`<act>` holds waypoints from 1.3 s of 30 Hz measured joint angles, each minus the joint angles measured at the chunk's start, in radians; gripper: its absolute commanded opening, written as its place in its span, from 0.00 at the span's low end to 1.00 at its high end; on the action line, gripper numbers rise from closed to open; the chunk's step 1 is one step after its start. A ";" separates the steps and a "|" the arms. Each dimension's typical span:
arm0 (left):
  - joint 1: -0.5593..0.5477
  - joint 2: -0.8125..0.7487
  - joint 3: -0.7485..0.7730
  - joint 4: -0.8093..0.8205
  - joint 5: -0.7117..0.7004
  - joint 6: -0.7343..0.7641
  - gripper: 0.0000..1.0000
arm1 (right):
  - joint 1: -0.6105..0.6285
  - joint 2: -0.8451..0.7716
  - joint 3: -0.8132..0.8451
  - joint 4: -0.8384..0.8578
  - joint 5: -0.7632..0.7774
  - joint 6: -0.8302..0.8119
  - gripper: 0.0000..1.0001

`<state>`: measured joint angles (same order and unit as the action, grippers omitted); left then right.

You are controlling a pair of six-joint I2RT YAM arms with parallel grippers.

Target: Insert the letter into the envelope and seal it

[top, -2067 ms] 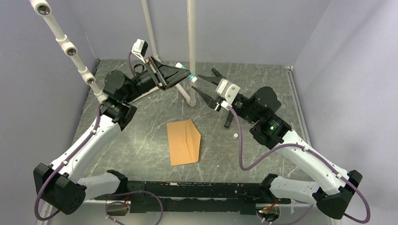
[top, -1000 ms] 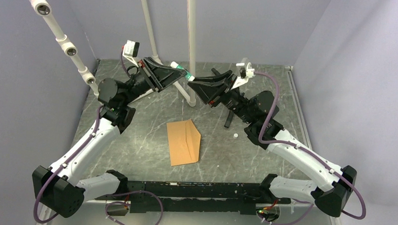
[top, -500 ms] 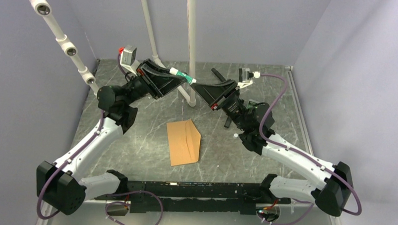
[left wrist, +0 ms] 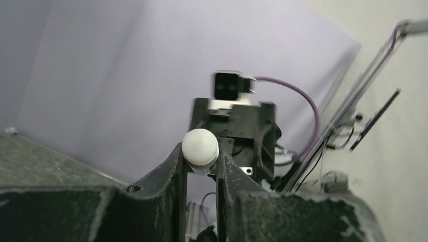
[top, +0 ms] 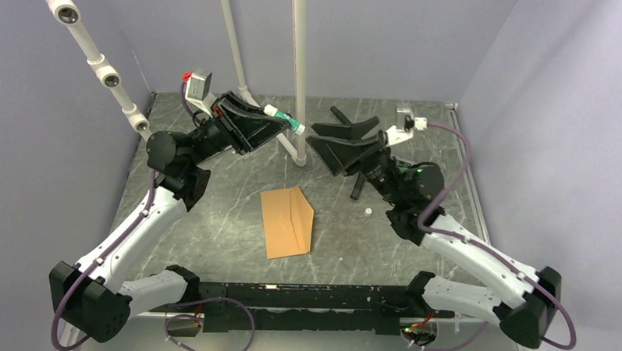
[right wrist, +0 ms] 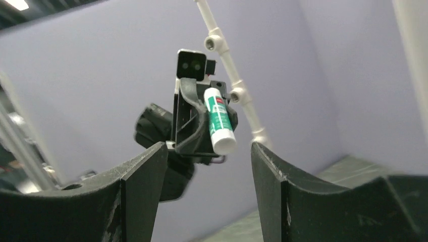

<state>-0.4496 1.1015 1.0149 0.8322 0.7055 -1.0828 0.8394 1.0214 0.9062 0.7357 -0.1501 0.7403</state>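
Observation:
The orange-brown envelope (top: 284,223) lies flat mid-table, its pointed flap toward the right. The letter is out of view. High over the back of the table, my left gripper (top: 283,122) is shut on a white-and-green glue stick (top: 288,118), whose white end pokes out between the fingers in the left wrist view (left wrist: 200,146). My right gripper (top: 312,135) faces it from the right, open, with nothing between its fingers. In the right wrist view the glue stick (right wrist: 219,121) hangs beyond that gripper's (right wrist: 208,148) spread jaws, apart from them.
A white upright pipe (top: 299,66) stands just behind the two grippers, and a jointed white pipe (top: 101,65) slants at the back left. A small white bit (top: 367,212) and a black piece (top: 357,186) lie right of the envelope. Purple walls enclose the table.
My right gripper, part open at the glue stick's tip half a second ago, has opened wider and drawn back a little to the right. The left gripper still holds the stick; the envelope has not moved.

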 measured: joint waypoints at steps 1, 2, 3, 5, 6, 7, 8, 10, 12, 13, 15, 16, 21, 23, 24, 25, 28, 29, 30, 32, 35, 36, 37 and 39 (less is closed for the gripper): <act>0.000 -0.005 0.004 -0.026 -0.019 -0.021 0.02 | 0.000 -0.028 0.006 -0.032 -0.008 -0.108 0.63; 0.000 -0.008 0.006 -0.050 -0.040 -0.048 0.03 | 0.000 -0.051 0.012 -0.057 -0.019 -0.212 0.63; 0.000 -0.012 0.006 -0.070 -0.062 -0.082 0.02 | 0.000 -0.069 0.018 -0.077 -0.035 -0.318 0.63; 0.000 -0.013 0.006 -0.096 -0.101 -0.147 0.02 | 0.000 -0.080 0.039 -0.111 -0.060 -0.503 0.63; 0.000 -0.009 0.003 -0.097 -0.116 -0.193 0.02 | 0.000 -0.077 0.057 -0.127 -0.070 -0.599 0.63; 0.000 -0.005 0.002 -0.098 -0.126 -0.228 0.03 | 0.000 -0.065 0.078 -0.143 -0.078 -0.684 0.63; 0.000 0.003 0.002 -0.094 -0.133 -0.266 0.03 | 0.000 -0.053 0.097 -0.155 -0.083 -0.745 0.63; 0.000 0.026 0.002 -0.086 -0.138 -0.339 0.02 | 0.000 -0.016 0.142 -0.183 -0.093 -0.879 0.64; 0.000 0.052 0.002 -0.081 -0.138 -0.393 0.02 | 0.000 0.023 0.180 -0.214 -0.104 -0.979 0.64; 0.000 0.066 0.002 -0.080 -0.137 -0.417 0.02 | 0.000 0.040 0.199 -0.233 -0.113 -1.017 0.63; 0.000 0.085 0.002 -0.082 -0.135 -0.453 0.02 | 0.000 0.073 0.238 -0.275 -0.130 -1.070 0.62; 0.000 0.092 0.002 -0.083 -0.133 -0.468 0.02 | 0.000 0.088 0.254 -0.288 -0.140 -1.089 0.61; 0.000 0.091 0.002 -0.089 -0.128 -0.502 0.02 | 0.000 0.119 0.272 -0.321 -0.168 -1.139 0.54; 0.000 0.090 0.002 -0.089 -0.128 -0.507 0.03 | 0.000 0.124 0.273 -0.334 -0.176 -1.151 0.48; 0.000 0.090 0.002 -0.089 -0.128 -0.509 0.03 | 0.000 0.126 0.273 -0.338 -0.179 -1.157 0.44; 0.000 0.089 0.002 -0.090 -0.127 -0.510 0.03 | 0.000 0.129 0.273 -0.341 -0.184 -1.162 0.40; 0.000 0.087 0.002 -0.090 -0.127 -0.510 0.02 | 0.000 0.138 0.276 -0.346 -0.195 -1.176 0.32; 0.000 0.087 0.002 -0.090 -0.127 -0.510 0.02 | 0.000 0.142 0.279 -0.347 -0.197 -1.178 0.32; 0.000 0.087 0.002 -0.089 -0.128 -0.510 0.02 | 0.000 0.146 0.284 -0.349 -0.198 -1.181 0.32; 0.000 0.087 0.002 -0.088 -0.128 -0.510 0.02 | 0.000 0.154 0.297 -0.352 -0.200 -1.183 0.36; 0.000 0.087 0.002 -0.078 -0.127 -0.513 0.02 | 0.000 0.161 0.305 -0.354 -0.200 -1.186 0.42; 0.000 0.087 0.002 -0.071 -0.127 -0.513 0.02 | 0.000 0.161 0.305 -0.354 -0.200 -1.186 0.42; 0.000 0.087 0.002 -0.063 -0.126 -0.514 0.02 | 0.000 0.163 0.305 -0.354 -0.199 -1.186 0.42; 0.000 0.087 0.002 -0.045 -0.127 -0.520 0.02 | 0.000 0.166 0.306 -0.354 -0.196 -1.186 0.41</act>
<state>-0.4496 1.1881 1.0168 0.7868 0.5789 -1.6032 0.8394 1.1877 1.2118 0.3813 -0.3458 -0.4461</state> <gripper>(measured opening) 0.228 0.418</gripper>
